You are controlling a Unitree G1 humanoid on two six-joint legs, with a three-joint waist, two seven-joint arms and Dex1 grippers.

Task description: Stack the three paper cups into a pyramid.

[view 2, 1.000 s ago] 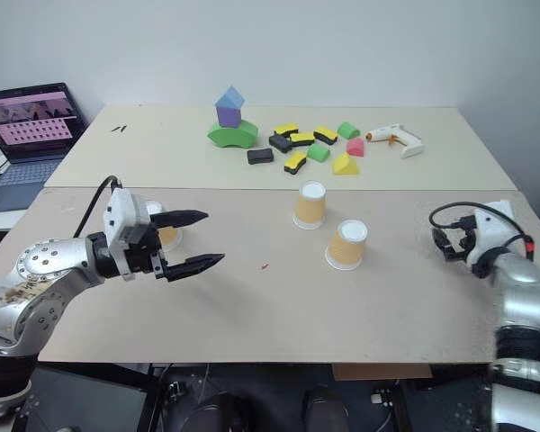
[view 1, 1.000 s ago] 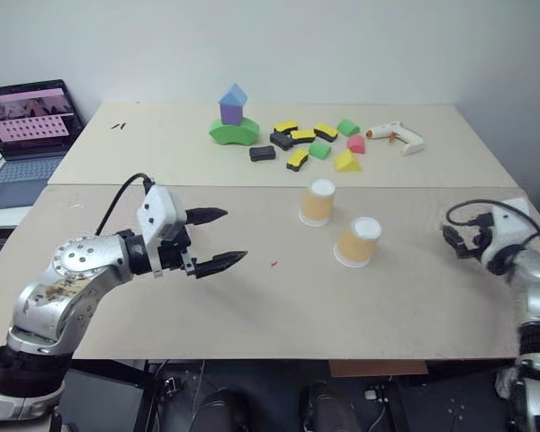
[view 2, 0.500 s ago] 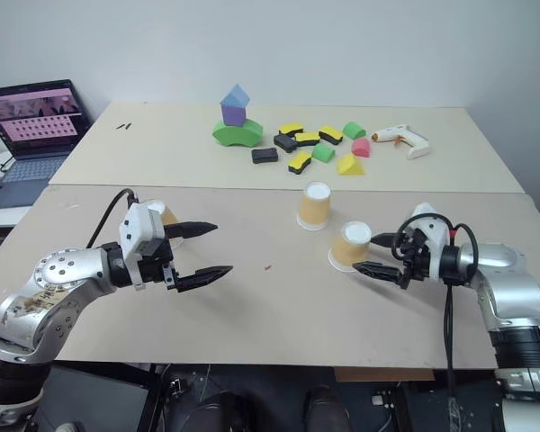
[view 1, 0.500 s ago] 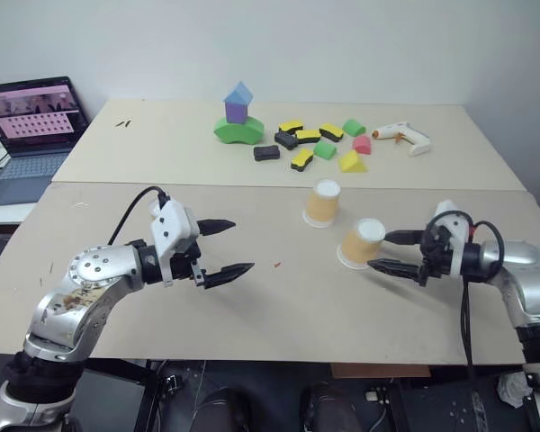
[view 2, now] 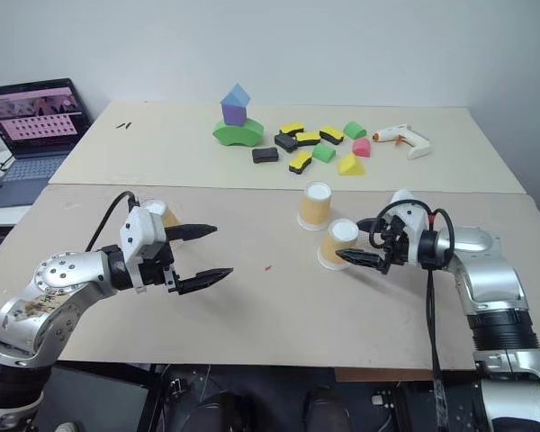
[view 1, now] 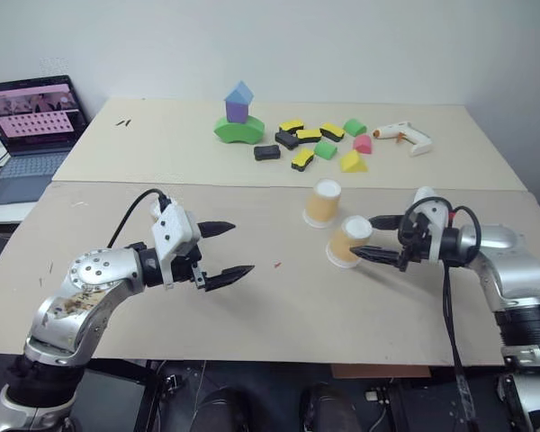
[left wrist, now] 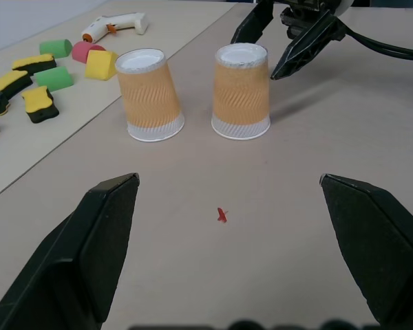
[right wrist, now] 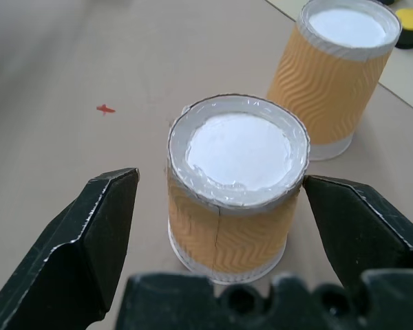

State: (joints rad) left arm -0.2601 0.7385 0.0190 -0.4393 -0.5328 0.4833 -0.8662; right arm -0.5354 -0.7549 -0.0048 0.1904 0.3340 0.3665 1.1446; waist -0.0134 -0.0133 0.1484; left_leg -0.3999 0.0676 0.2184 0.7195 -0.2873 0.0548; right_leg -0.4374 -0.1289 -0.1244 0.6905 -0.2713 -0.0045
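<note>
Two tan-orange paper cups stand upside down near the table's middle: the far cup point(view 1: 322, 202) and the near cup point(view 1: 346, 241). My right gripper point(view 1: 364, 238) is open and reaches in from the right, with one finger on each side of the near cup point(right wrist: 237, 199); I cannot tell if they touch it. The far cup point(right wrist: 344, 75) stands just beyond it. A third cup point(view 2: 169, 216) is partly hidden behind my left gripper point(view 1: 240, 247). That gripper hovers open and empty at the left, pointing toward the two cups point(left wrist: 150, 96) point(left wrist: 241, 93).
At the back of the table are a blue-purple-green block tower point(view 1: 238, 117), several loose coloured foam blocks point(view 1: 319, 144) and a white glue gun point(view 1: 400, 136). An open laptop point(view 1: 31, 126) sits off the left side. A small red speck point(view 1: 276, 265) lies between the grippers.
My right arm swung in from the table's right edge, and its open fingers now straddle the near cup, which shifted slightly left. The left gripper stayed put.
</note>
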